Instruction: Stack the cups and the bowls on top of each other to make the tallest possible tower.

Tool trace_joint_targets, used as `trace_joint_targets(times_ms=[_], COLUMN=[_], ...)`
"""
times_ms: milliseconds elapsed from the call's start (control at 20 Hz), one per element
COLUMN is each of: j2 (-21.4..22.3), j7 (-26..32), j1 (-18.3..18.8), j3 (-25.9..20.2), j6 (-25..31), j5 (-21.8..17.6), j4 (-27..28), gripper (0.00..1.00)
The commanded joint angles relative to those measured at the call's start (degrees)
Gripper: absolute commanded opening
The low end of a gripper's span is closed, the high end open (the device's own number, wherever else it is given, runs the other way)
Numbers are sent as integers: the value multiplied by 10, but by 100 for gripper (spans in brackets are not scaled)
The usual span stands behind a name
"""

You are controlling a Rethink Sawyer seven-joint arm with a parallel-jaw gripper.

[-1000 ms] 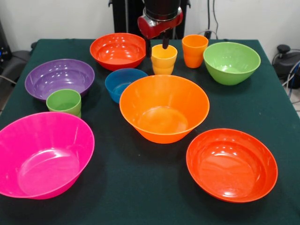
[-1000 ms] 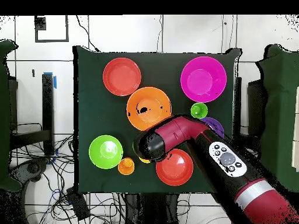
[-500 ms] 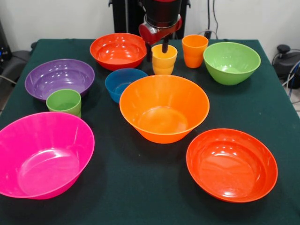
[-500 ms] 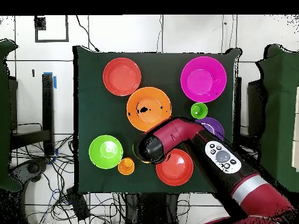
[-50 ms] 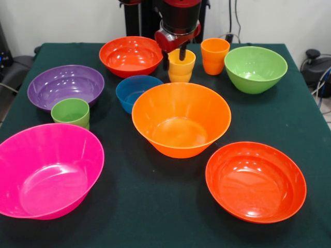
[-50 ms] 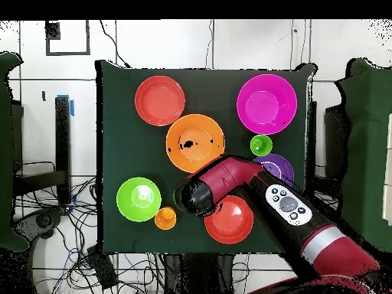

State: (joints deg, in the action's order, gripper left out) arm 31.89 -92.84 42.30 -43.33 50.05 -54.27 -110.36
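The pincer [image 5: 175, 56] straddled the yellow cup's [image 5: 181, 66] rim, jaws apart, one finger inside. That cup stood between red-orange bowl [image 5: 130, 55] and orange cup [image 5: 214, 55]; light, rigid, probably slippery, best pinched by its wall.

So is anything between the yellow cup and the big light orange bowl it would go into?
Nothing visible. The yellow cup, with the gripper at its rim, stands just behind the light orange bowl; bare cloth lies between. The blue bowl sits off to one side.
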Motion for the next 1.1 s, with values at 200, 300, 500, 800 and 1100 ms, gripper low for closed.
trace_joint_targets(times_ms=[200, 300, 500, 800, 1100], j2=[-29, -33, -34, -40, -41], j7=[119, 120, 117, 110, 116], j1=[-14, -14, -14, -17, -18], j3=[-2, -3, -4, -6, -8], j6=[-30, -32, -38, -41, -39], j5=[-43, -43, -47, -46, -48], j4=[18, 23, 22, 28, 32], gripper=[100, 100, 100, 0, 0])
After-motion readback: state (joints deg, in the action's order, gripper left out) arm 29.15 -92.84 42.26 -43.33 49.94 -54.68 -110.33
